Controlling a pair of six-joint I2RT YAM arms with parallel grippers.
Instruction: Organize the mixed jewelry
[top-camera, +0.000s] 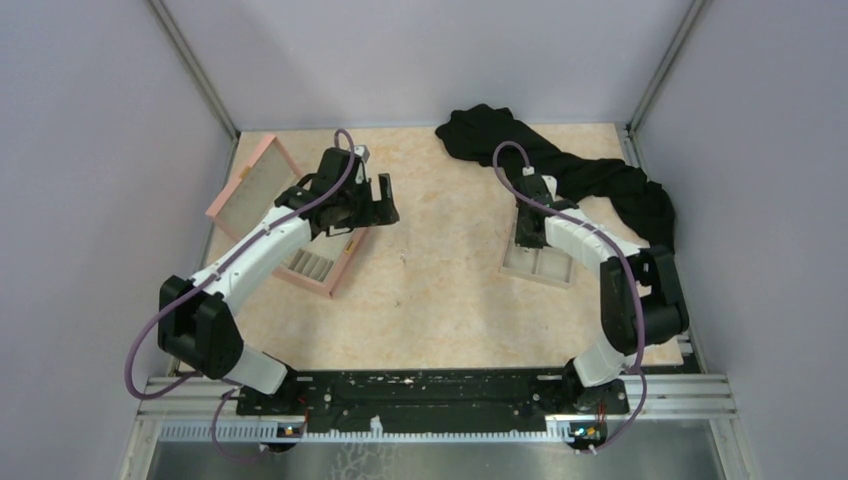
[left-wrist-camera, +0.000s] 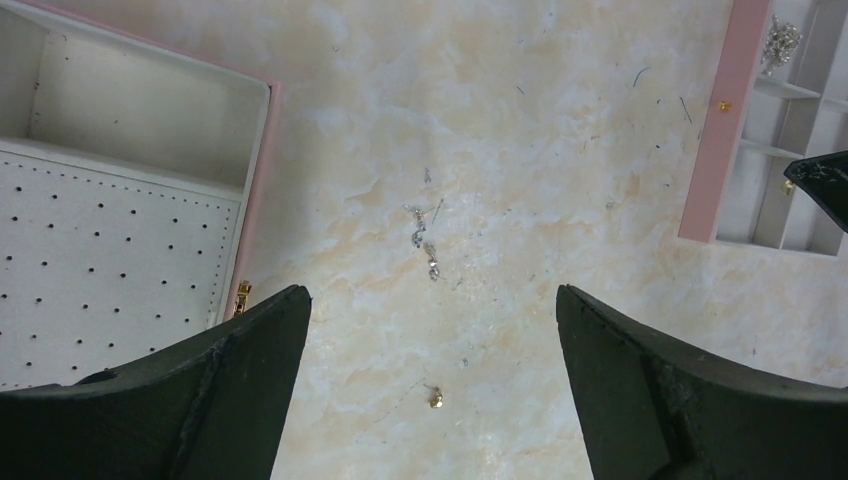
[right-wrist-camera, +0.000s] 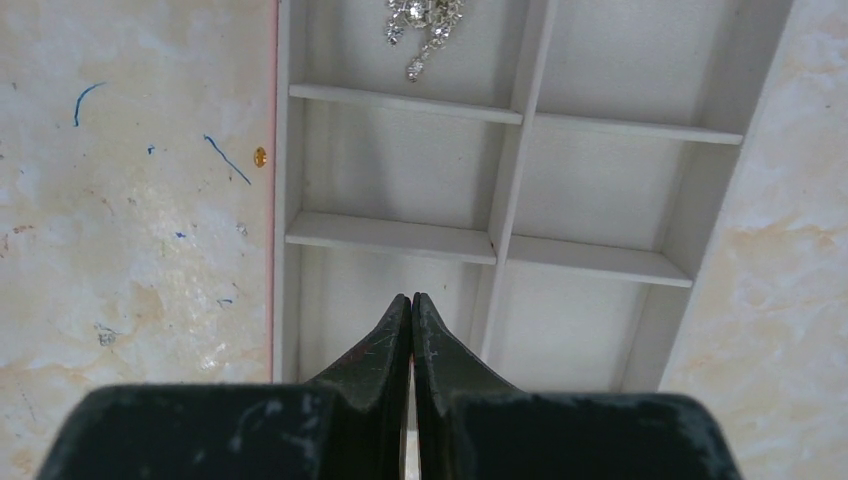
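Note:
In the left wrist view a thin silvery chain tangle (left-wrist-camera: 424, 236) and a tiny gold stud (left-wrist-camera: 436, 399) lie on the marbled table. My left gripper (left-wrist-camera: 431, 290) hangs above them, open and empty, with the stud between its jaws; it also shows in the top view (top-camera: 372, 205). A silvery sparkly cluster (right-wrist-camera: 425, 25) lies in a far compartment of the beige tray (right-wrist-camera: 510, 170). A gold knob sits on the tray's pink left side. My right gripper (right-wrist-camera: 411, 298) is shut, with a small gold piece at its fingertips, over a near tray compartment.
The open pink box (top-camera: 320, 265) with its perforated lid panel (left-wrist-camera: 110, 260) stands left of my left gripper. The beige tray (top-camera: 540, 262) sits at the right. A black cloth (top-camera: 570, 170) lies at the back right. Grey walls enclose the table.

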